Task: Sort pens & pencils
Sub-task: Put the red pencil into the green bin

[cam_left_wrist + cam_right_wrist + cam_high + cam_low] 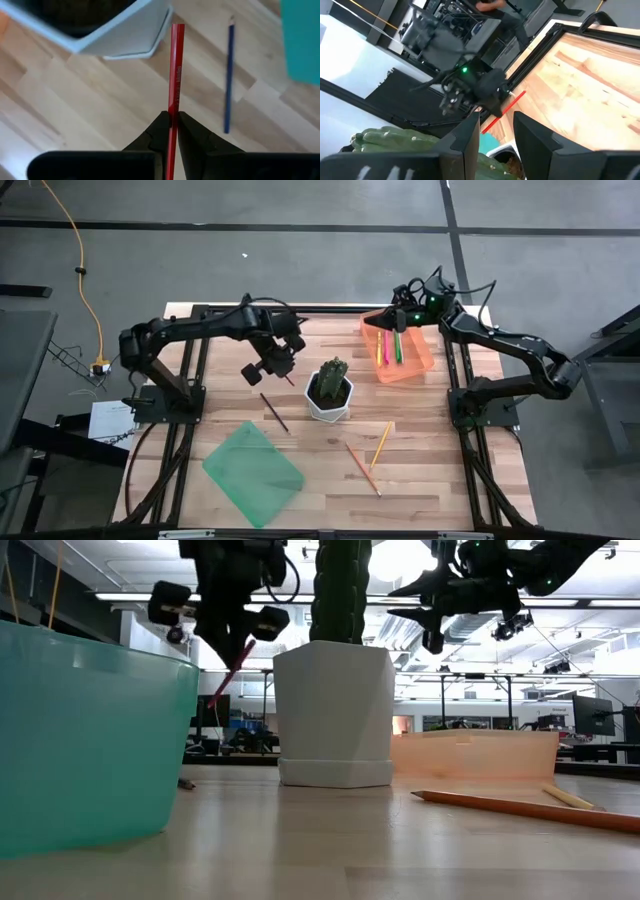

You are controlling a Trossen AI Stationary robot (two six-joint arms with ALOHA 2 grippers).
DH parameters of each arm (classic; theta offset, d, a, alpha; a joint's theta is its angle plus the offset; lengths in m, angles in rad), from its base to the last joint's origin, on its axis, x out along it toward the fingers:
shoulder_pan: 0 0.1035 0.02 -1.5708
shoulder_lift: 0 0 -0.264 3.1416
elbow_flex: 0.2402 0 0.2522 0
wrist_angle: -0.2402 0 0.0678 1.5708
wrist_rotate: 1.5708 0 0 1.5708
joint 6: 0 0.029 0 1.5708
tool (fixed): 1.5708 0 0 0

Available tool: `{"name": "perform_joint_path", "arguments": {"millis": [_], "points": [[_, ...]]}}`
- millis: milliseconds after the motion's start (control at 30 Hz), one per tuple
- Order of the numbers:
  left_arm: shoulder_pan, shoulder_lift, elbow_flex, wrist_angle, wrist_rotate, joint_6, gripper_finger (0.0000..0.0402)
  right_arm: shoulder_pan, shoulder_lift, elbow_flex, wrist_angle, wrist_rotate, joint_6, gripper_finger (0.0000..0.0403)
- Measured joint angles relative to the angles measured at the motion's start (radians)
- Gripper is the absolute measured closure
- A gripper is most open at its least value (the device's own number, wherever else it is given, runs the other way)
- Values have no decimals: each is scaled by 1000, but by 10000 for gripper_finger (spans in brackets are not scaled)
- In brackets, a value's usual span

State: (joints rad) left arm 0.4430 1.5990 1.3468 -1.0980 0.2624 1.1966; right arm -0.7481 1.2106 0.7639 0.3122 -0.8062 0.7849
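My left gripper (281, 367) hangs above the table just left of the white cactus pot (330, 395), shut on a red pencil (175, 70). A dark pencil (274, 412) lies flat on the wood below it. An orange pencil and a yellow pencil lie flat right of centre. The pink, yellow and green pens (388, 346) lie in the orange tray (415, 365) at the far right. My right gripper (495, 127) hovers open over that tray, with nothing between its fingers. My left gripper pinches the red pencil's shaft (172, 117) between its two fingertips (161, 127). The fingers come steeply from above, and the pencil runs on past them roughly along their line. It hangs slanted below the gripper (228, 675), clear of the table.
A teal tray (253, 472) sits at the near left. The cactus pot stands mid-table between the two arms. Bare wood lies open along the near edge and left of the dark pencil.
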Motion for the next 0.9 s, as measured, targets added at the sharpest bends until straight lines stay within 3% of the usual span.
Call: {"name": "perform_joint_path", "arguments": {"millis": [900], "points": [[-260, -97, 0, -118, 58, -154, 378, -13, 0, 0, 4, 0, 25, 290]]}}
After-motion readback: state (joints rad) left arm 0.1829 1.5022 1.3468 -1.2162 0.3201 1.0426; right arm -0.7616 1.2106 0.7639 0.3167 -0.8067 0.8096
